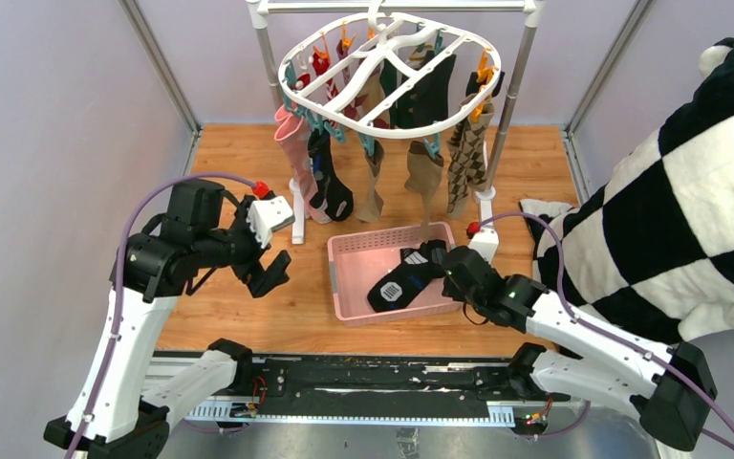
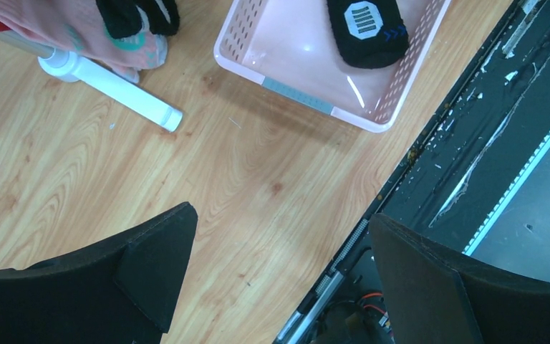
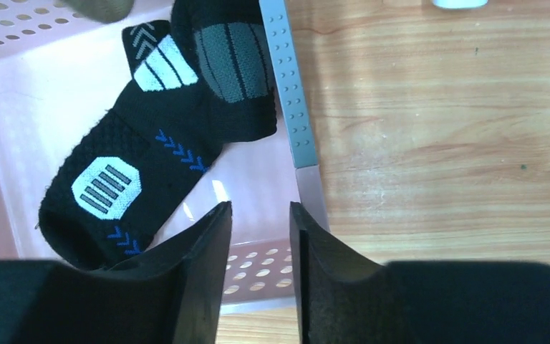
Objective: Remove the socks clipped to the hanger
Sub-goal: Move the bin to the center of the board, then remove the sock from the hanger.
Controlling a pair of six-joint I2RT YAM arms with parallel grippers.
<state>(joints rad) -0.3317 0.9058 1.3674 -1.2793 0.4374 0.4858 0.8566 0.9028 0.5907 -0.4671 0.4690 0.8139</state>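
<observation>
Lilac walls enclosed a wooden worktop (image 1: 239, 172).

Top view: the hanger (image 1: 373, 55) hung from the far rack (image 1: 268, 57). The socks (image 1: 427, 96) dangled beneath it with long axes vertical, up and beyond both arms. The left gripper (image 1: 269, 270) was nearer the pink sock (image 1: 296, 158). The right gripper (image 1: 437, 260) sat over the pink basket (image 1: 344, 277), where a black sock (image 1: 397, 284) lay.

Left wrist: fingers (image 2: 150, 265) were spread wide and empty above bare wood.

Right wrist: fingers (image 3: 204, 272) were narrowly parted, holding nothing.

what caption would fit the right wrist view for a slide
Right gripper, jaws narrowly apart and empty, at the rim of the pink basket with a black sock inside
</observation>
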